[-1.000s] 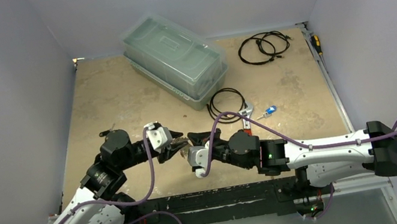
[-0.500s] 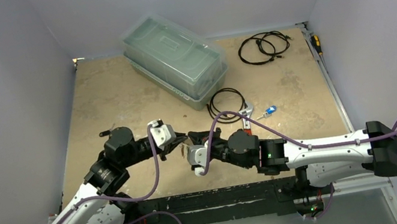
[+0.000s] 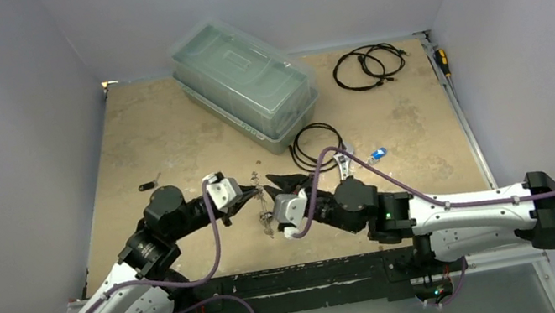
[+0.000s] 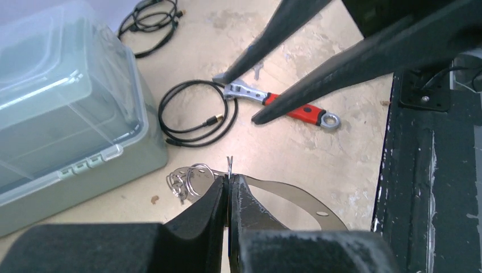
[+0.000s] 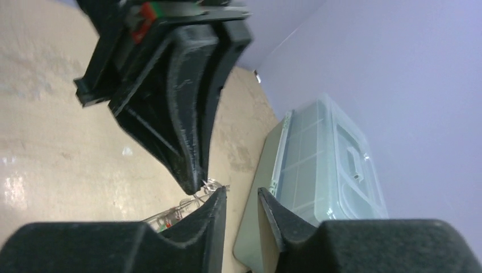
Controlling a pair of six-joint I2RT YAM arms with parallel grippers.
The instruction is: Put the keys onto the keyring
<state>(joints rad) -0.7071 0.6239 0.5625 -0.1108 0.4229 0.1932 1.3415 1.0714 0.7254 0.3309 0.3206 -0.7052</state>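
Left pincer (image 3: 251,196) is clamped tight on the keyring (image 3: 264,208), holding the thin metal loop near the front of the table (image 3: 169,140). The right pincer (image 3: 277,184) stands just beside it, jaws spread and gripping nothing. A second earlier the two pincers are almost tip to tip. Now the right arm has drawn back slightly to the right, its fingers aimed at the loop, and the left has stayed nearly in place with the ring. The likely meaning is that the left arm alone carries the ring, leaving the right free to fetch a key, and no threading is under way. A blue key (image 3: 380,154) lies on the table well to the right, just past the red-handled wrench (image 3: 346,164). A dark key (image 3: 145,186) lies well apart to the left. Both are off the ring.

The overhead view gives the layout but reduces the ring to a thread. The left wrist view shows the grip itself: closed fingers pinch a fine wire, with small rings bunched to one side and a flat silvery band curving off to the other. Beyond them the right fingers are wide apart above the wrench and a black coiled cable (image 4: 196,114). The right wrist view shows its own fingers parted and bare, the left pincer's tip just ahead with metal bits at it, and a clear lidded box (image 5: 324,165) behind.
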